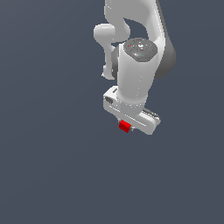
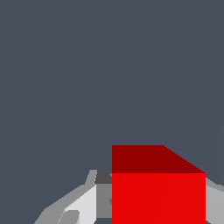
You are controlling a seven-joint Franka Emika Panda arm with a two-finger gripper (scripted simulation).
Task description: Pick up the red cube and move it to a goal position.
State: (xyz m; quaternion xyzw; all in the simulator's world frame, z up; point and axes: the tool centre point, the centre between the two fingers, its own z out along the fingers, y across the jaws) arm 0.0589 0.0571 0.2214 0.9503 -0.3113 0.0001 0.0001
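Red stands out sharply against the flat slate-grey background in both views: the red cube (image 1: 124, 126) sits at the lower end of the white gripper (image 1: 127, 124), peeking out from under the gripper's wide bar. In the exterior view the cube is tiny, narrower than that bar, and only part of it shows, towards the exterior view's left of the bar's middle. The arm (image 1: 135, 57) comes in from the top of that picture, its pale cylindrical wrist pointing down towards the gripper.

From the wrist view the red cube (image 2: 158, 197) fills the near part of the picture, with a darker red face above a brighter one. Grey and white fingers (image 2: 83, 205) flank it: one is plainly seen on one side, and a sliver of the other shows at the opposite side. Both lie right against the cube's faces, so the gripper appears pinched onto the cube, with the jaws drawn in to its width.

Around the cube nothing but the even grey surface shows, and whether the cube touches it or hangs above it cannot be told.
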